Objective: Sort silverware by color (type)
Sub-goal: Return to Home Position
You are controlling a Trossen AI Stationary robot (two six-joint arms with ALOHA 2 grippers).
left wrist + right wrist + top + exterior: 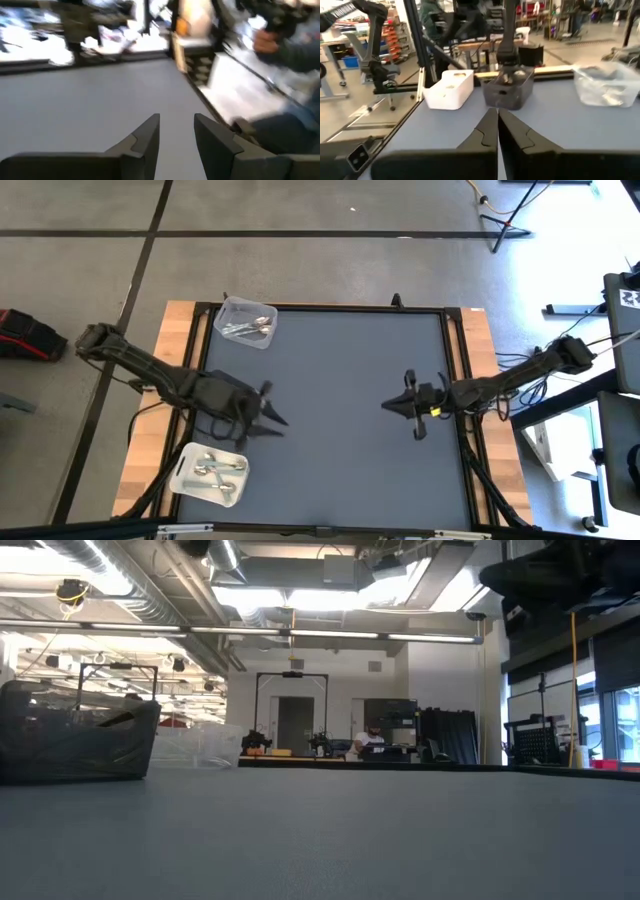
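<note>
Silverware lies in at least two of the three containers at the table's left side. Shiny pieces (250,329) rest in the clear plastic tub (232,310) at the far left corner. More shiny pieces (214,467) lie in the white tray (190,482) at the near left. None shows loose on the mat. My left gripper (280,412) hovers open over the mat between the clear tub and the white tray, holding nothing; its wrist view (177,131) shows bare mat between the fingers. My right gripper (388,407) is shut and empty over the mat's right half, pointing left (497,117).
The dark grey mat (340,470) fills the table between wooden side strips (178,330). In the right wrist view the white tray (451,89), a dark bin under my left arm (509,75) and the clear tub (607,85) stand in a row. A translucent container (75,745) shows left in the low view.
</note>
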